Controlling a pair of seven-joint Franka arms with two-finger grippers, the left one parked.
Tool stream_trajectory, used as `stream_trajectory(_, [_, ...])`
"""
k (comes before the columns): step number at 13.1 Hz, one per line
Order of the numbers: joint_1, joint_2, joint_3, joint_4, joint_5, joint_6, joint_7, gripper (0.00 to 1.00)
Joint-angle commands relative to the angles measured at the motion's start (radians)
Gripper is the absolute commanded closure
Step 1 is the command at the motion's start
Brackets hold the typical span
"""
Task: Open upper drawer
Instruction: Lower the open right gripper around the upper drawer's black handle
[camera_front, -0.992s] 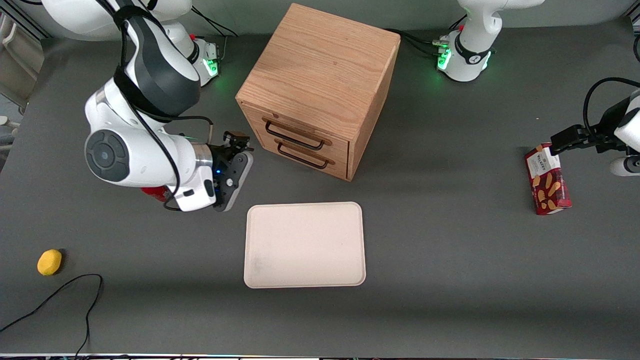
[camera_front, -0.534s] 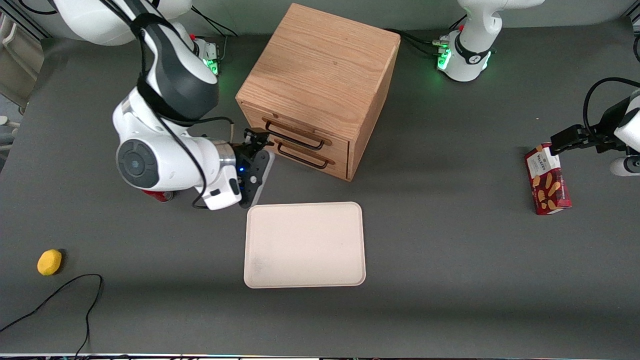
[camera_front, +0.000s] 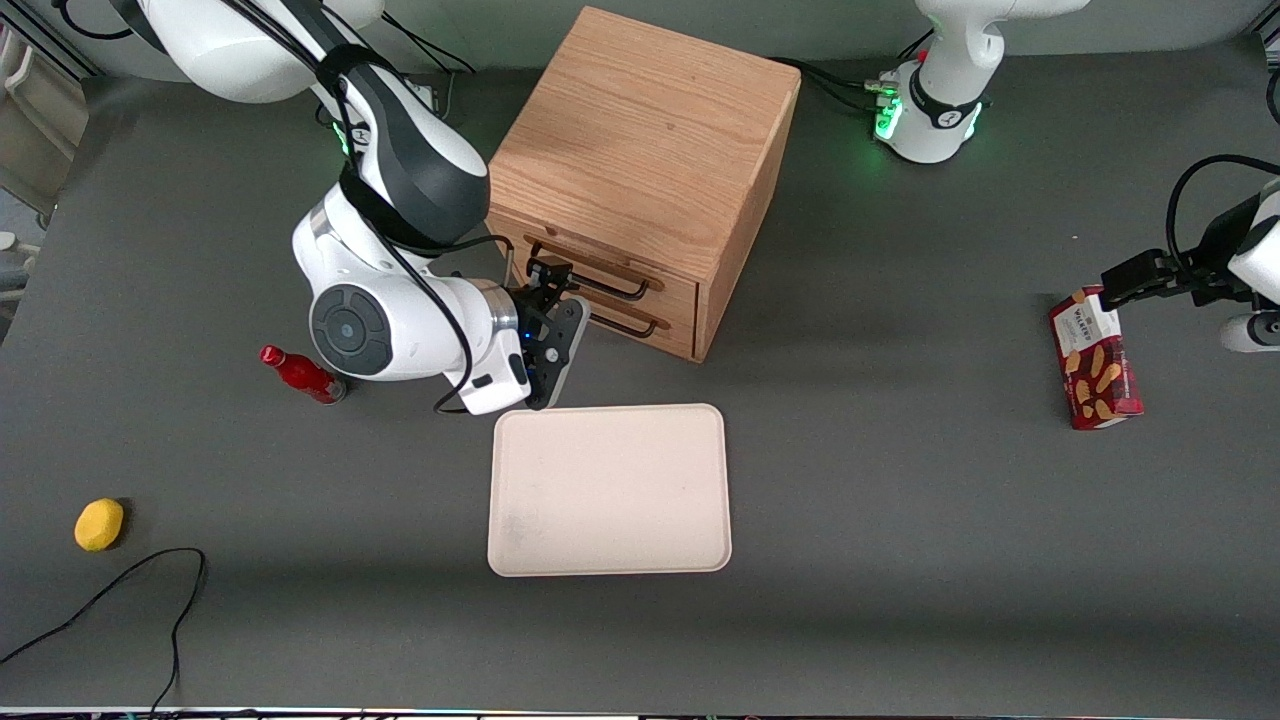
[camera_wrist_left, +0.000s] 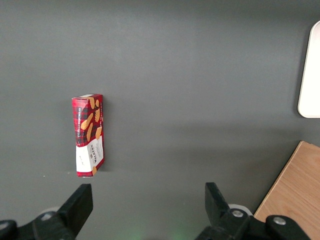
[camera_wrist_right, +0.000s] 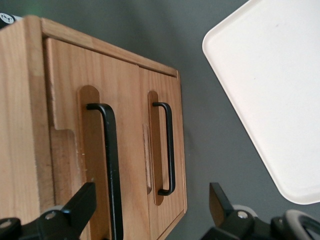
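Gripper (camera_front: 548, 283) spread — before shut upper drawer (camera_front: 640, 276)

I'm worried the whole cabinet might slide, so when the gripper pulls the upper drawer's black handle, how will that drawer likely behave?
The upper drawer is shut, so it should probably slide straight out. Its handle is a thin black bar, likely stiff, and stands off the wood. The cabinet looks solid and bulky, so it may stay put. The open gripper is in front of the handle.

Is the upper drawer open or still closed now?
Closed. The upper drawer front sits flush with the cabinet; the open pincer is before its handle, not gripping.
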Motion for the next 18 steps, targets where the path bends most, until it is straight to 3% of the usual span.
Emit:
stream_trajectory(1, [0.023,-0.030,-0.009,-0.060,0.012,0.020,0.031,0.00])
stream_trajectory(10, [0.029,-0.143,-0.008,-0.264,0.018,0.081,0.043,0.00])
stream_trajectory(18, [0.051,-0.142,-0.008,-0.295,0.020,0.155,0.049,0.00])
